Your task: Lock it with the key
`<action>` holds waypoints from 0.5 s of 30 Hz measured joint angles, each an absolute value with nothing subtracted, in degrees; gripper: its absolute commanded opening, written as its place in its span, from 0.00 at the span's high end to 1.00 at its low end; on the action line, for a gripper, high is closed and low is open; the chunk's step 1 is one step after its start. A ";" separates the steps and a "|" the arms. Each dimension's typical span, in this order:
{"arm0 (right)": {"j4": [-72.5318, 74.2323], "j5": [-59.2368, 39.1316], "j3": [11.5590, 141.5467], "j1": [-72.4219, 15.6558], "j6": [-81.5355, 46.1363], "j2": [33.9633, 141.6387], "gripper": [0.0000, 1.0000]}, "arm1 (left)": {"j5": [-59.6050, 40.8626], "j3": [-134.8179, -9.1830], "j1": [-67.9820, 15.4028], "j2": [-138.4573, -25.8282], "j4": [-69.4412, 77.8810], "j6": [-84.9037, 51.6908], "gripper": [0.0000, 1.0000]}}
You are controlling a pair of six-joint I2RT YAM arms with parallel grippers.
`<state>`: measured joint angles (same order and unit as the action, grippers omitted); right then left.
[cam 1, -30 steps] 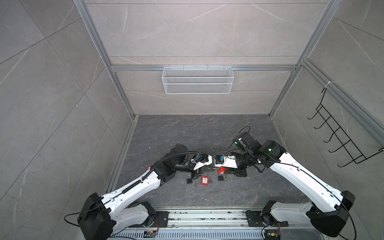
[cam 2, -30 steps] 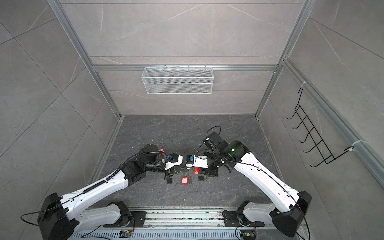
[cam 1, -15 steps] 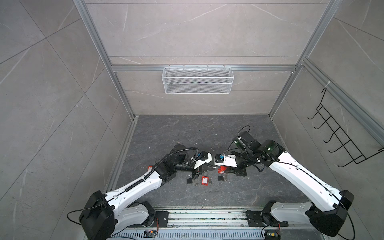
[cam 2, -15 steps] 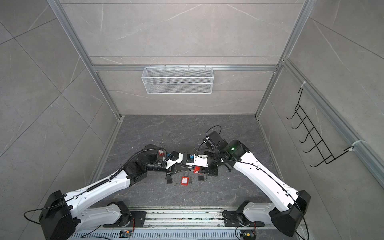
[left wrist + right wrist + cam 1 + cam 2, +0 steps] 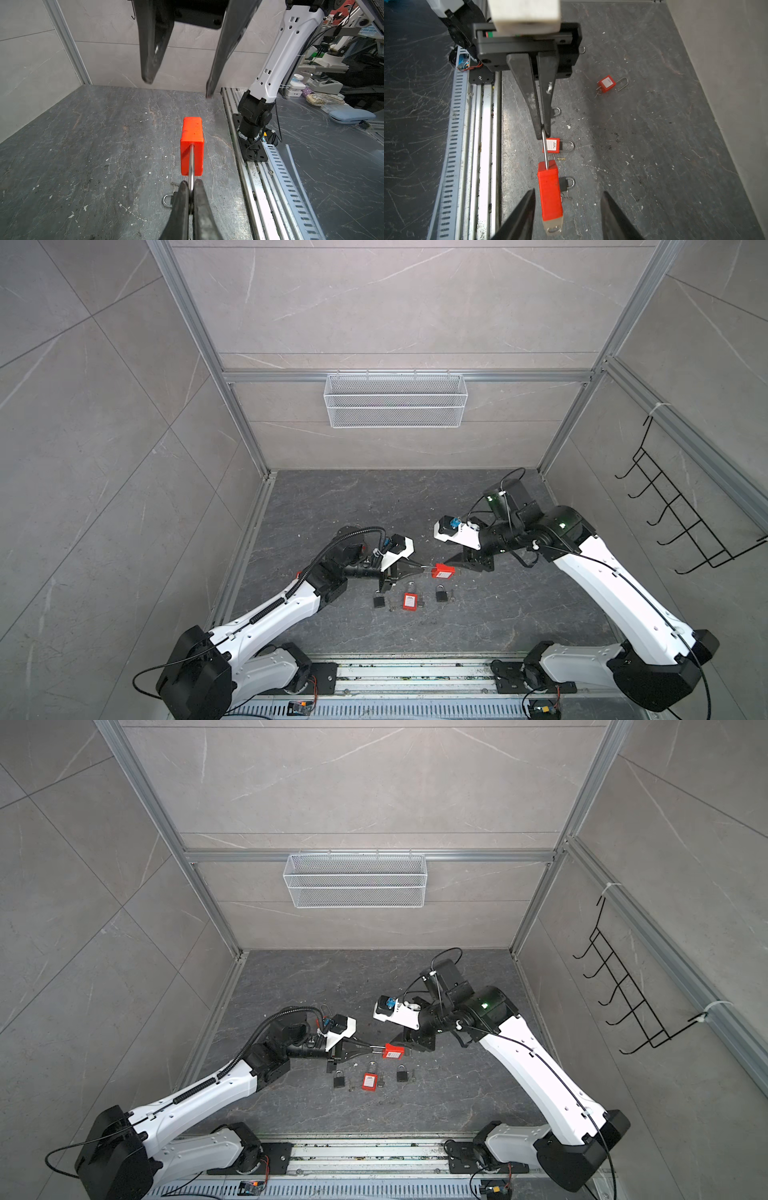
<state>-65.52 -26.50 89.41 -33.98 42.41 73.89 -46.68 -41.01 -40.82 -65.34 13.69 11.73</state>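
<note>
The red padlock (image 5: pixel 550 193) hung above the table (image 5: pixel 654 145), and any writing on it was too small to read. Its long axis ran from the left jaws, clenched on its shackle (image 5: pixel 544 145), toward the right jaws. These stood spread around the brass key (image 5: pixel 553 226) end, gripping nothing.

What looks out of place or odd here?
A small red padlock lies alone on the dark stone floor, away from the row of three padlocks and the red steel-shackled padlock in the left gripper. Nothing looks damaged.
</note>
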 measured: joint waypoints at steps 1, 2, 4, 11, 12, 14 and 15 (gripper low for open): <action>-67.18 -26.74 90.19 -33.21 42.41 74.00 0.48 | -46.70 -41.01 -40.82 -65.30 13.69 11.73 1.00; -68.71 -27.05 90.76 -32.47 42.41 74.28 0.48 | -46.72 -41.01 -40.82 -65.28 13.69 11.73 1.00; -71.75 -27.29 91.57 -30.87 42.44 75.24 0.49 | -46.81 -41.01 -40.82 -65.06 13.65 11.73 1.00; -77.34 -24.86 91.33 -28.77 43.72 76.84 0.53 | -47.20 -41.04 -40.82 -63.96 13.23 11.53 1.00; -77.65 -24.58 90.96 -28.64 43.97 76.82 0.54 | -47.24 -41.04 -40.82 -63.88 13.23 11.44 1.00; -77.84 -24.45 89.69 -28.58 44.51 76.84 0.55 | -47.33 -41.06 -40.84 -63.81 13.26 11.16 1.00; -77.93 -24.47 88.86 -28.58 44.82 76.86 0.56 | -47.37 -41.06 -40.84 -63.77 13.28 11.05 1.00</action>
